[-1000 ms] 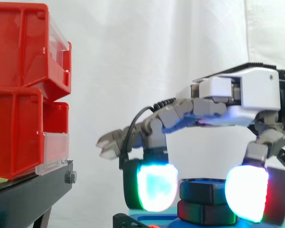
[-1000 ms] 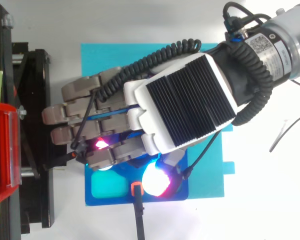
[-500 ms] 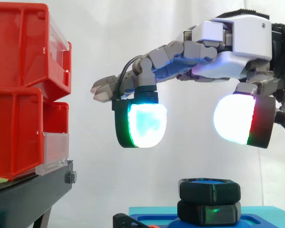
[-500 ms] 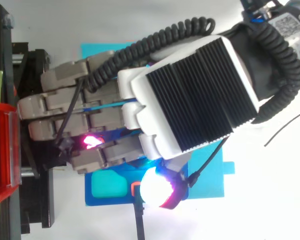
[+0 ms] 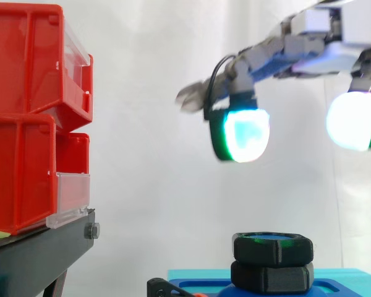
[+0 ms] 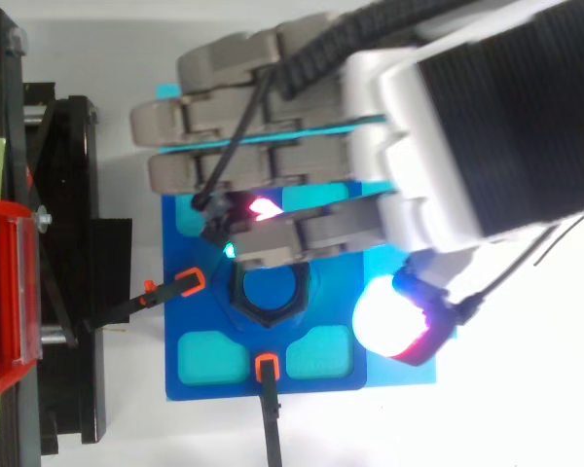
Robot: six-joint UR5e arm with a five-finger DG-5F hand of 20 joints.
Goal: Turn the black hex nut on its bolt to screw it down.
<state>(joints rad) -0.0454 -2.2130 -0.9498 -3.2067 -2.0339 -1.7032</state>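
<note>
- Lifted higher than 0.5 s ago, the hand has also drawn off to the right in the side view; 1 s ago its glowing pads sat on either side of the nut.
- Seen from the top, the nut, covered by the hand in both earlier frames, is now uncovered.
- Fingers and thumb are spread well apart and hold nothing; a cyan-green pad and a white pad hang well above the nut.
- In the side view the black hex nut sits low and right of centre, level, directly on top of a 2nd black hex piece.
- From above, the blue bolt end shows inside the ring of the nut.
- Both hex pieces rest on a blue fixture plate, which lies on a cyan mat on the white worktop.
- 2 orange-tipped black clamps point at the nut from the left and from the bottom edge of the top view.
- Red bins stand stacked on a black stand at the left, well apart from the nut.
</note>
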